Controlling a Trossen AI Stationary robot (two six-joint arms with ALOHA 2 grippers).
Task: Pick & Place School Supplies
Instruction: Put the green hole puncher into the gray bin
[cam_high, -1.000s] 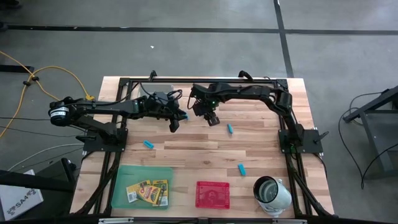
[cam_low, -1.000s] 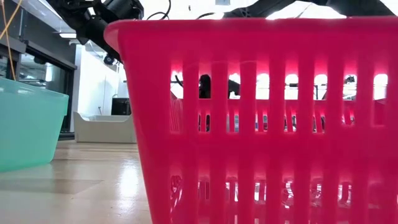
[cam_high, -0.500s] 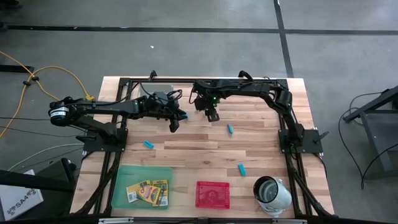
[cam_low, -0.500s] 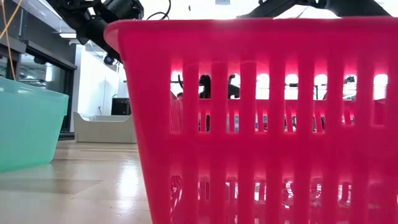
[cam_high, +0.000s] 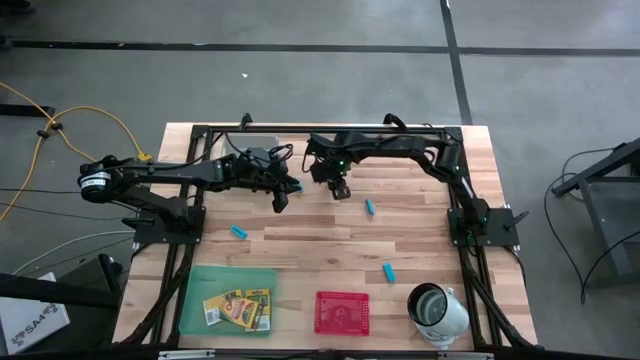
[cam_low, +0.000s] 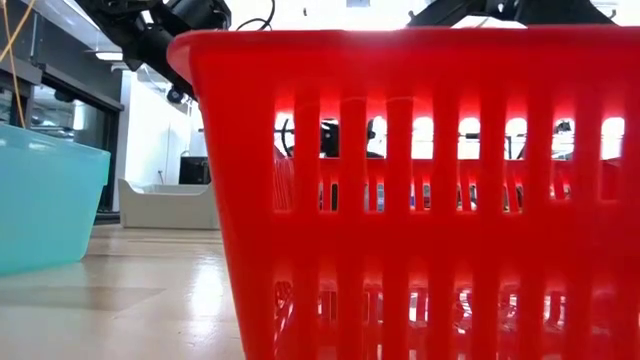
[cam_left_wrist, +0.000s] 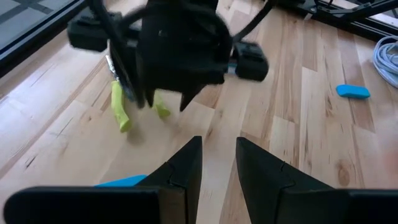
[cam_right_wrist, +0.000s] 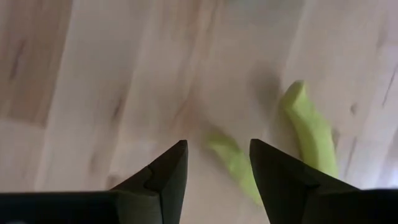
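Tabletop (cam_high: 300, 235): right pincer (cam_high: 341, 190) above plier tool (cam_right_wrist: 311, 134)

Both arms are matte black, built of slim tubular links and blocky joints. The left arm (cam_high: 170, 176) carries a white-labelled round motor at its elbow. The right arm (cam_high: 400, 146) shows tiny green lights near its wrist. Gripper fingers (cam_right_wrist: 161, 180) are dark tapered wedges.

The right gripper (cam_right_wrist: 214, 163) hangs over the wooden table (cam_right_wrist: 93, 74), fingers (cam_right_wrist: 163, 174) parted. Two yellow-green handles (cam_right_wrist: 311, 127) of a tool lie just beyond the fingertips.
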